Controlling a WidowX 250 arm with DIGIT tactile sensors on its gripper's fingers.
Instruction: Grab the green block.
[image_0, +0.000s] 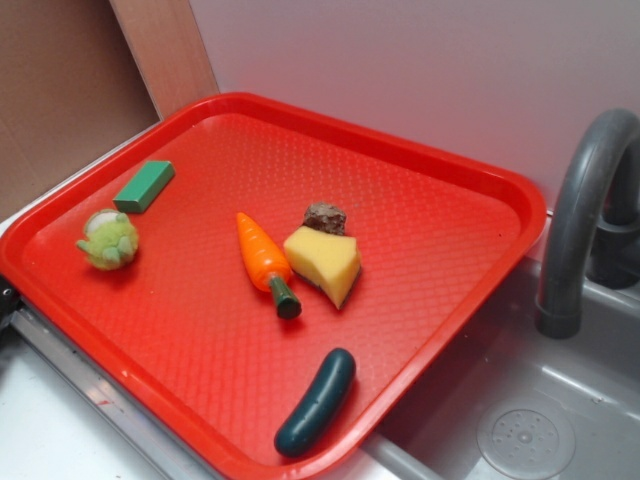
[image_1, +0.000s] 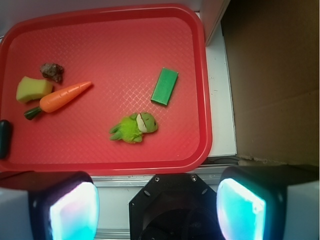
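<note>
- Wrist view showed the pincer (image_1: 157, 200) spread wide, both pads (image_1: 74, 212) apart and holding nothing; it hung outside the tray's near rim, well short of any object.
- Block (image_0: 144, 186) lay flat on the red tray (image_0: 440, 165), near one corner, just beyond the fuzzy toy (image_0: 109, 239) but not touching it.
- Clear tray surface ringed the block on all sides, so a straight descent looked feasible.
- Carrot (image_0: 262, 258), yellow sponge (image_0: 324, 262) and a brown lump (image_0: 325, 216) clustered mid-tray, well apart from the block; cucumber (image_0: 316, 401) sat at the edge by the sink (image_0: 520, 420).
- Judgement: approach not yet begun. The pincer needed to advance over the rim and line its pads across the block's narrow width, keeping clear of the toy.
</note>
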